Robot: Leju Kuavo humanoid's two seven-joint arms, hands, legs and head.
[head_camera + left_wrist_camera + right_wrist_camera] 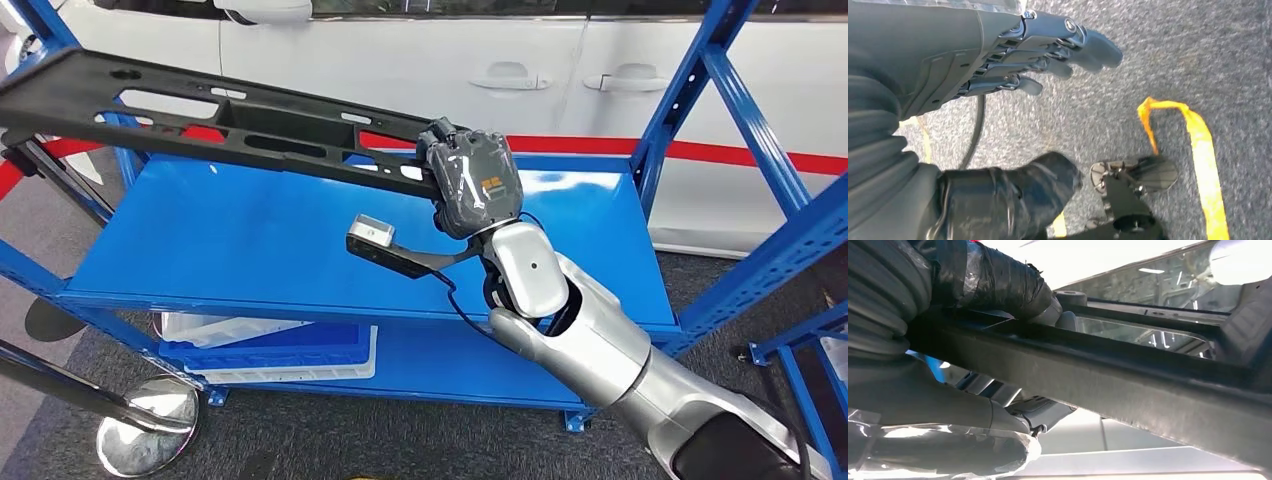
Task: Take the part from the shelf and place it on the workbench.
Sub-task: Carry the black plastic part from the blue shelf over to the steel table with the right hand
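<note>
Head view had right hand (470, 185) gripping the long black part (230, 125) at one end, rest cantilevered out above the blue shelf (330, 240); leverage could twist it loose; left hand (998, 55) hung empty, fingers loosely extended.

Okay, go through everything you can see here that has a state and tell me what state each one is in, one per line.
black part: lifted clear of the shelf, tilted, held at one end
right hand: gripping the part's near end
left hand: holding nothing, fingers loosely extended, hanging over the floor
blue shelf: top deck bare beneath the part
white car doors: closed
</note>
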